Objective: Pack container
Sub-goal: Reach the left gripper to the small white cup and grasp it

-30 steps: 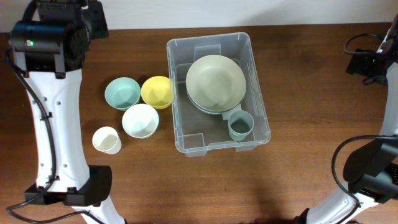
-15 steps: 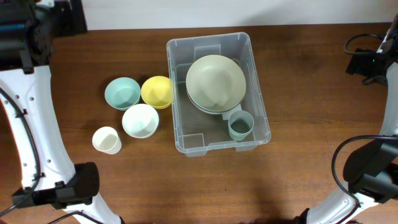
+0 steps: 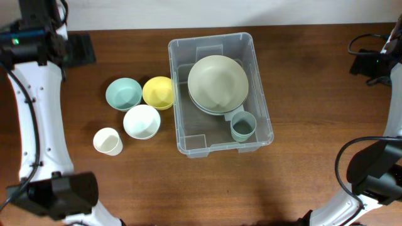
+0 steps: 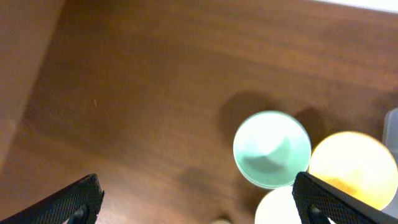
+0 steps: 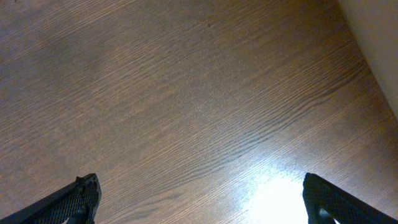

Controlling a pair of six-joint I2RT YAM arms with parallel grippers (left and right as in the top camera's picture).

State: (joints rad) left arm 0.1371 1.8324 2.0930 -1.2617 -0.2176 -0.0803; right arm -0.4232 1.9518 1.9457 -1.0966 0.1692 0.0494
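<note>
1. Wooden table [image 3: 301, 94]: container [image 3: 174, 94] mid-table, part-filled.
2. My left tool [image 4: 196, 199] just sprang wide, empty, hovering left of the bowls; right tool [image 5: 199, 199] gapes idle.
3. I judge the white cup goes in next.

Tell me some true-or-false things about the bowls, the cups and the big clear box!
1. The yellow bowl is inside the container. False: it stands beside the container, on the table.
2. A grey-green cup stands inside the container. True.
3. The left hand is holding the teal bowl. False: that hand is open and empty, and the teal bowl sits on the table.
4. Only two bowls stand outside the container. False: three do, the teal bowl, the yellow bowl and the white bowl, with a white cup next to them.
5. The right hand is open with nothing in it. True.
</note>
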